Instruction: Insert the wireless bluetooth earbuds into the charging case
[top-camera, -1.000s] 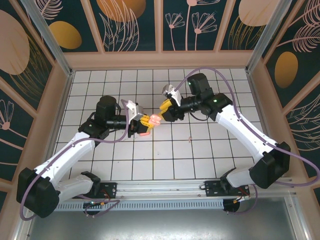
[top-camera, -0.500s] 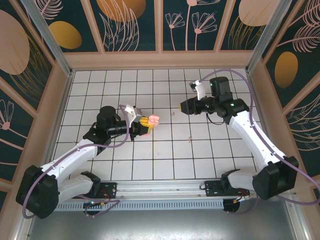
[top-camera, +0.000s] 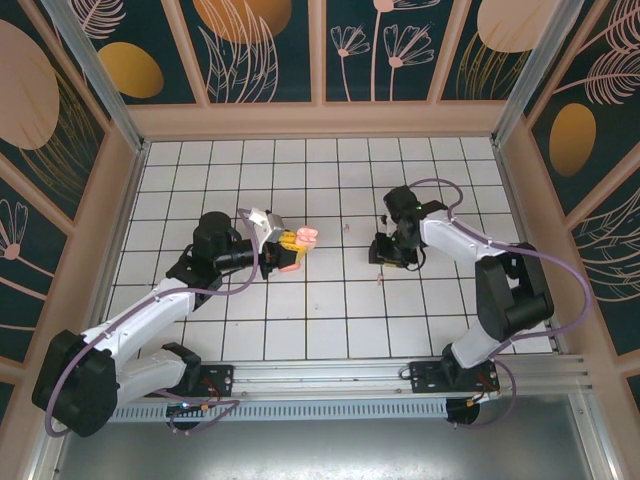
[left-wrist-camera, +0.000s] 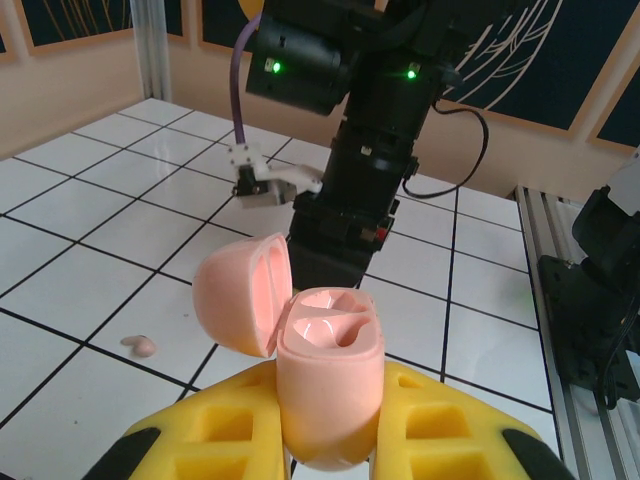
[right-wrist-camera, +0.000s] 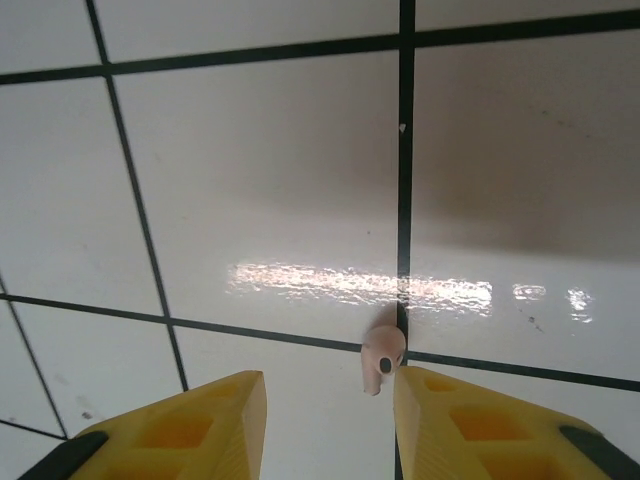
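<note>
- Near edge of the worktop (top-camera: 300, 330): the left arm (top-camera: 140, 320) and the right arm (top-camera: 505, 300) rise from their bases and cover part of the white tiles beneath them.
- Right fingers (right-wrist-camera: 190, 425): yellow and pointed straight down at the worktop, right of centre. They stand apart with a clear gap and hold nothing. Their tips alone show in the right wrist view, the rest cut off by the lower edge. From above, the dark wrist hides them.
- First of the wireless bluetooth earbuds (right-wrist-camera: 383, 358): a tiny pale pink piece lying on a black grout line inside that gap, just beside the inner edge of one finger. Whether it touches that finger cannot be judged.
- Left fingers (left-wrist-camera: 225, 432): yellow and closed tight on the charging case (left-wrist-camera: 328, 390), which stands upright between them above the tiles, left of centre. Its lower end shows just above the frame edge.
- Case lid (left-wrist-camera: 240, 305): hinged open and tilted aside. Two wells show in the base as pale hollows. Both are empty.
- Second earbud (left-wrist-camera: 140, 345): lies on a tile, farther back than the case and apart from it. It is small and blurred, and its shape is not readable.
- In the left wrist view the case's base hides the lower end of the right arm.
- Far side: a wooden wall (top-camera: 320, 120) closes off the worktop.
</note>
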